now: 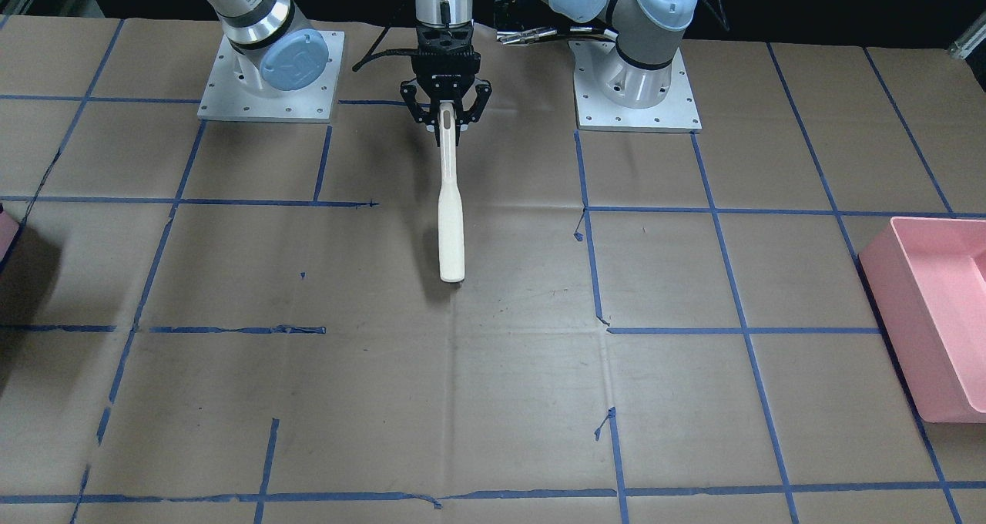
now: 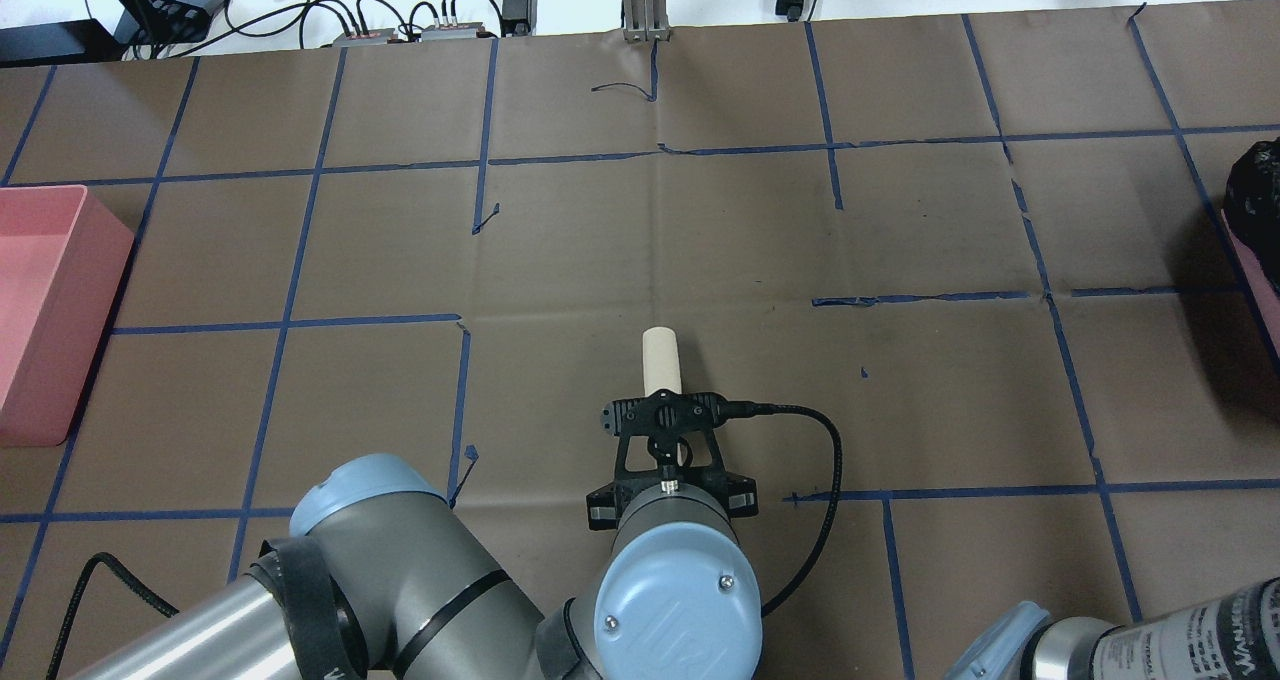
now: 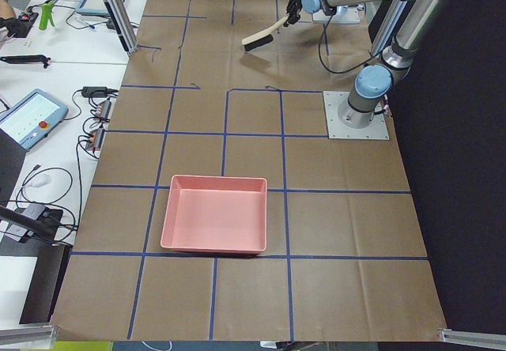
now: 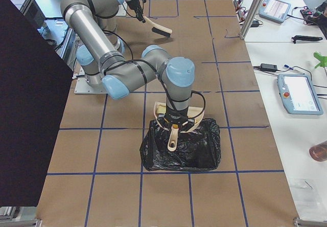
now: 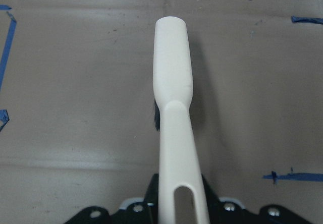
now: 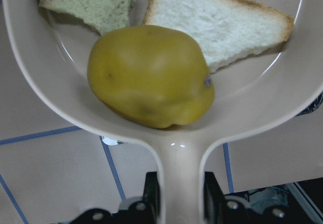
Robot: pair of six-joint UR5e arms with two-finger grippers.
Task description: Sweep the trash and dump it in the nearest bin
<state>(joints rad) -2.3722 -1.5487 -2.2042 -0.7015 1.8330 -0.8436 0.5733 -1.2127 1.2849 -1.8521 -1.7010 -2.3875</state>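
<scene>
Overhead exterior: blue-taped brown table (image 2: pixel 900 260); left fingers (image 1: pixel 422 112) tight on brush (image 1: pixel 451 223), right fingers (image 6: pixel 150 189) out of view.

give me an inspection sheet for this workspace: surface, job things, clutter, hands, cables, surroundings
surface: brown paper with a blue tape grid, the tape torn in places
job's things: potato and two bread slices lie in the dustpan, held above the black bag; bin shows only as a pink sliver
clutter: pink tub on the robot's left side
hands: left hand shut on brush at mid-table; right hand shut on dustpan handle
cables: black cable loops from the left wrist
surroundings: white bench with pendant
</scene>
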